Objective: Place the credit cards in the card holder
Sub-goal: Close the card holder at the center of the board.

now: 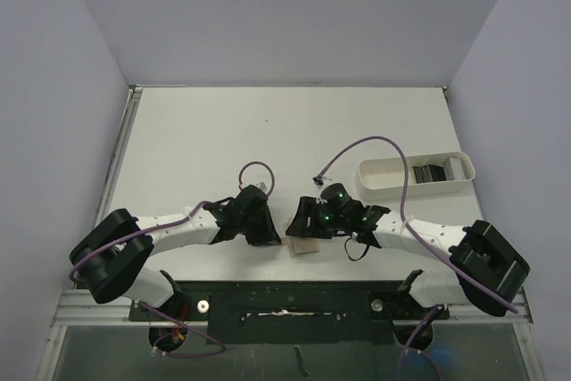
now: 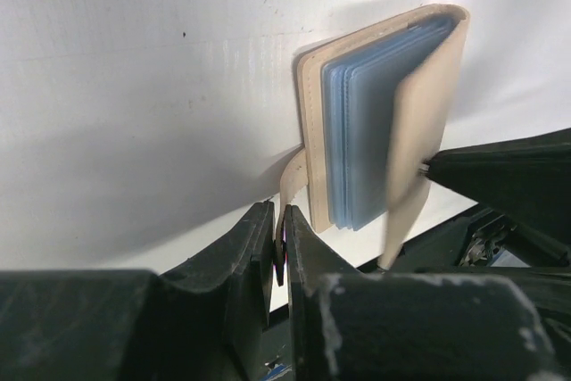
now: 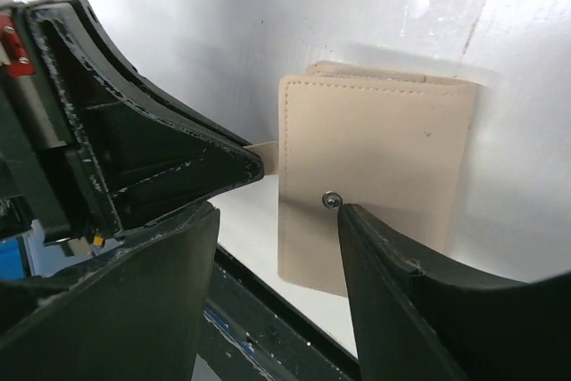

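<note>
- Left gripper [image 2: 279, 220] clenches the card holder's [image 2: 375, 131] strap [image 2: 291, 180], at 6 o'clock overhead.
- Right gripper [image 3: 302, 189] gapes, one fingertip [image 2: 464, 171] touching it.
- Credit cards [image 1: 434, 171] sit in the white tray [image 1: 379, 176] at 3 o'clock; seemingly none inserted.

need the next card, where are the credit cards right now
In the top view, the credit cards lie inside the white tray, on the table's right side.
</note>
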